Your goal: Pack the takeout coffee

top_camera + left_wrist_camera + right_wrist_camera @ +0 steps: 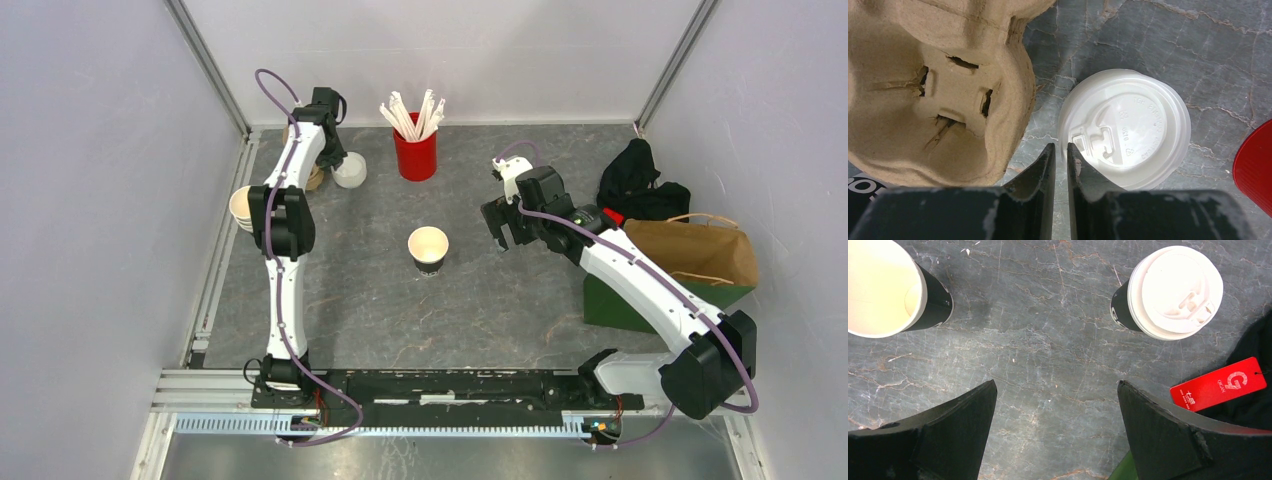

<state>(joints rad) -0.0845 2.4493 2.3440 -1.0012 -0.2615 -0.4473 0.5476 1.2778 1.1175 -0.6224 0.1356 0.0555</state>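
I can see one lidded cup [1173, 290], black with a white sip lid. It stands upright on the desk [350, 290], ahead and to the right of the right pincer [1056, 385] in that wrist view. A second black cup, the open cup [428, 248], has no lid and shows its cream inside. It stands alone at mid-desk, well apart from the first.

My right pincer is spread wide and grips nothing, hanging over bare desk between the two cups. Just beside the lidded cup lies a black cloth [640, 180] with a red tag [1218, 383].

My left pincer [1061, 146] is at the far left, down at the near-left rim of the white lids [1125, 127]. Its fingers [1045, 170] stand almost together with a thin slit between them, and I cannot tell whether the rim is caught there. A cardboard cup carrier [938, 90] sits just left of the lids.

The red holder [415, 155], full of straws [412, 112], stands to their right. A stack of lidless cups [240, 207] lies at the left edge, and a green paper bag [700, 250] lies open at the right.
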